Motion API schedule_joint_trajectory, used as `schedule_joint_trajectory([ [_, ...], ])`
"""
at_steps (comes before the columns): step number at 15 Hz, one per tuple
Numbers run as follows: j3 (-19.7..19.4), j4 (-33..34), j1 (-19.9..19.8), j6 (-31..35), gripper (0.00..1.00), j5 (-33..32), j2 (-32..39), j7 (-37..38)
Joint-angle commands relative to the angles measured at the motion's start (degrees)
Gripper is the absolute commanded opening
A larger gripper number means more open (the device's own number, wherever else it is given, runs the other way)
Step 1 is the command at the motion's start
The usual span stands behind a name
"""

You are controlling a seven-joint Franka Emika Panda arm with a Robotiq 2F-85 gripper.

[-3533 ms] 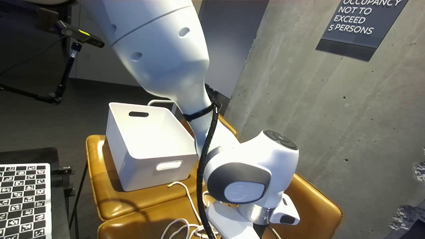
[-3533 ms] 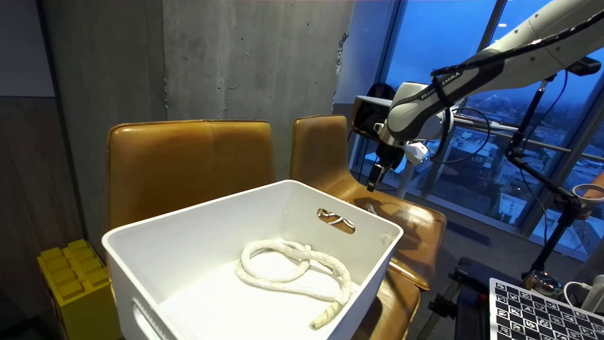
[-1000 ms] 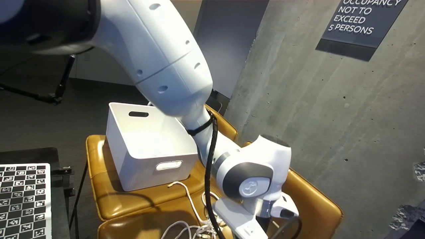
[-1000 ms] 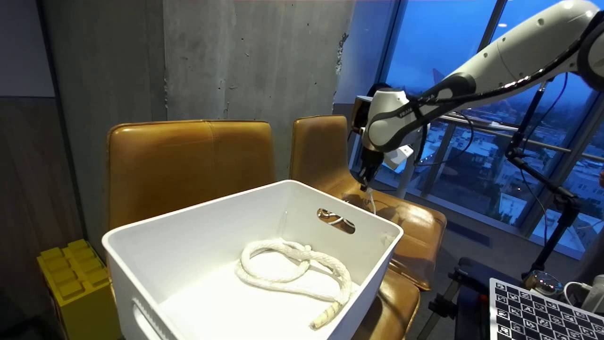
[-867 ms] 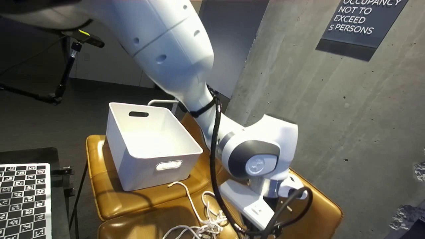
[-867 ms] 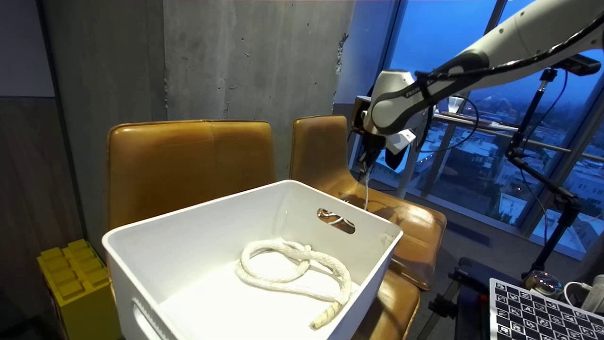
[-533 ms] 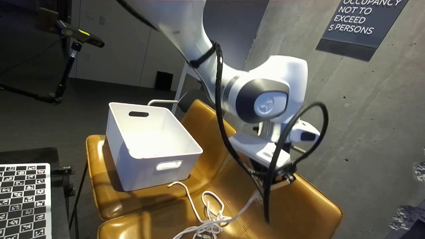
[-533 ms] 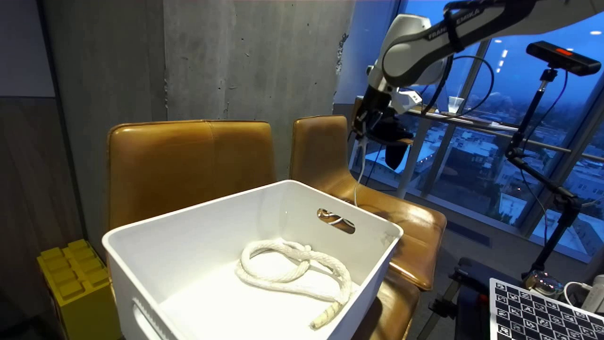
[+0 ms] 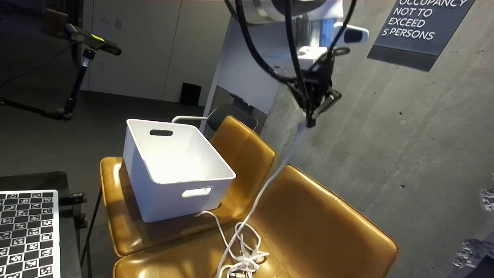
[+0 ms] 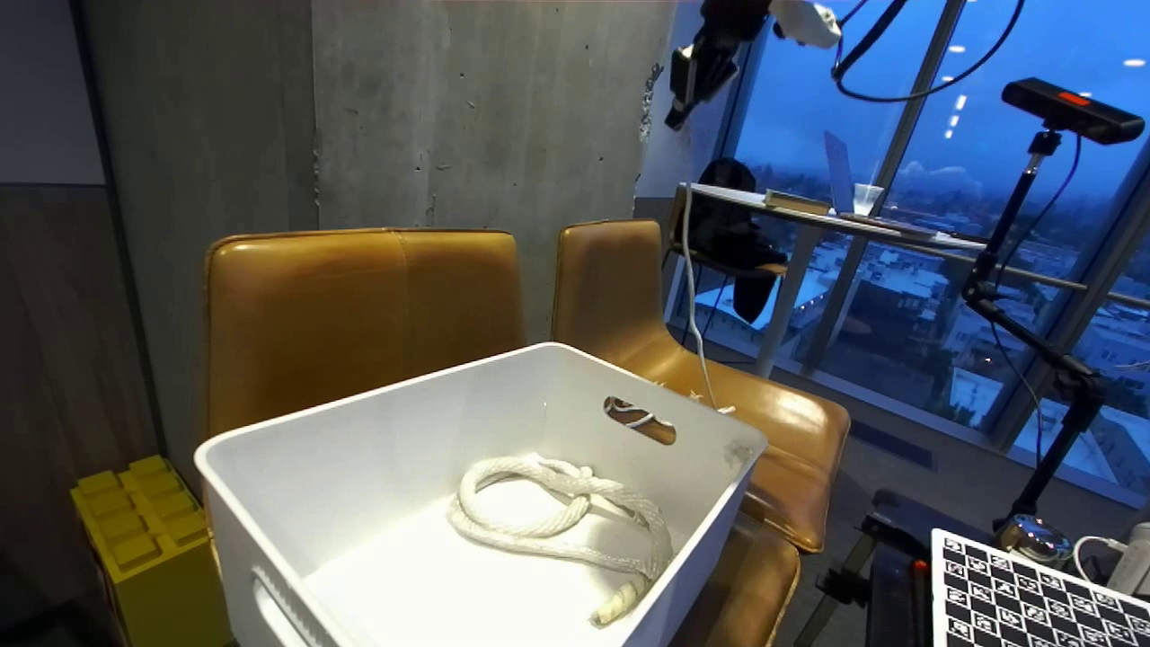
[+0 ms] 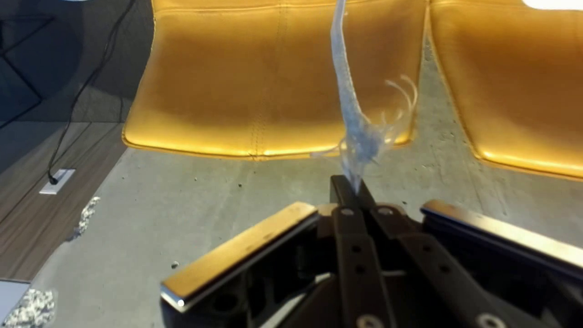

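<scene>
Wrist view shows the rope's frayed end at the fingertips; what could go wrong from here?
1. The gripper seems to pinch the rope only by wispy fibres of its frayed end, so it might slip or pull loose.
2. Lower down, the rope runs beside a tangle on the chair seat. If they are joined, which I can't tell, a pull could drag the heap along or tighten it.
</scene>
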Motion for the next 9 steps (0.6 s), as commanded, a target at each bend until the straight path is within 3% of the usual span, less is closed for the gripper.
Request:
schedule_joint_trajectory([
  [1,1.1,-0.2,3.6,-5.8,0.0,-1.4,-7.7,5.5],
  [9,3.5,0.3,6.8,-10.5,0.0,-1.7,-13.7,10.8],
])
